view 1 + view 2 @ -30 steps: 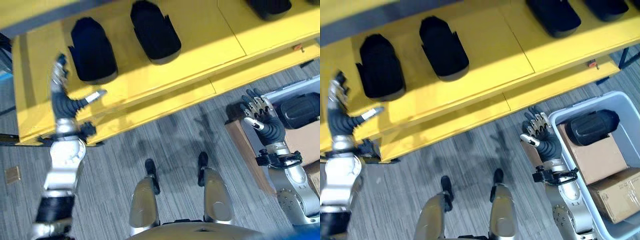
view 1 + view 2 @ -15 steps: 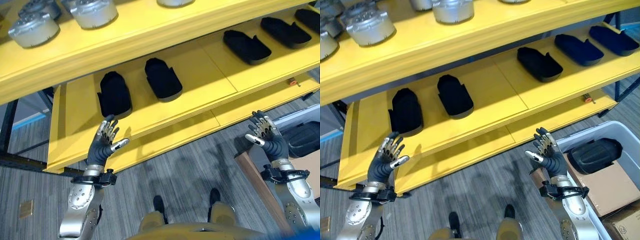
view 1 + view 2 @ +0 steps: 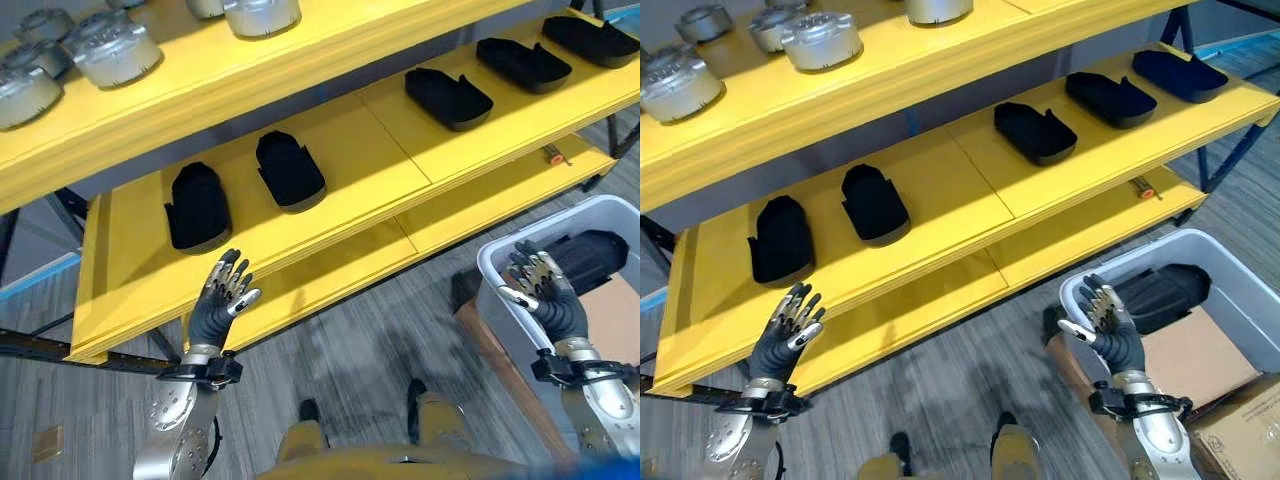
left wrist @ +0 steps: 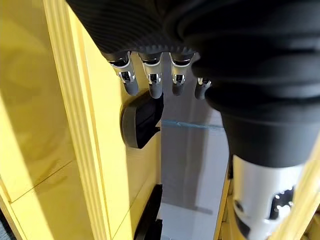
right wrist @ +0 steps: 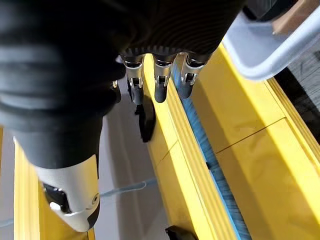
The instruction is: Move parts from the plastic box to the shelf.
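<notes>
The robot's right hand (image 3: 1108, 330) is held up in the air over the far left corner of the grey plastic box (image 3: 1230, 275), which sits on the floor. Its fingers (image 3: 1098, 300) are straight and spread, and it holds nothing. A black part (image 3: 1165, 294) lies inside the box, just past the fingers and not touching them. A flat brown cardboard piece (image 3: 1200, 355) lies in the box beside the part, toward the near side. A second cardboard box (image 3: 1245, 430) shows at the box's near right corner; its print is too small to read.

The left hand (image 3: 220, 300) is held up in front of the front edge of the yellow shelf (image 3: 330, 215), near the shelf's left end. Its fingers (image 4: 152, 80) are also straight and apart, with nothing in them.

The middle board of the shelf holds five black parts (image 3: 290, 170) in a row. Two sit close together near the left end, and three sit toward the right end. The two on the left are just past the left hand, well up on the board. The top board holds several round silver parts (image 3: 822, 40) along its left half.

A small orange thing (image 3: 1143, 187) lies on the lowest board near its right end.
</notes>
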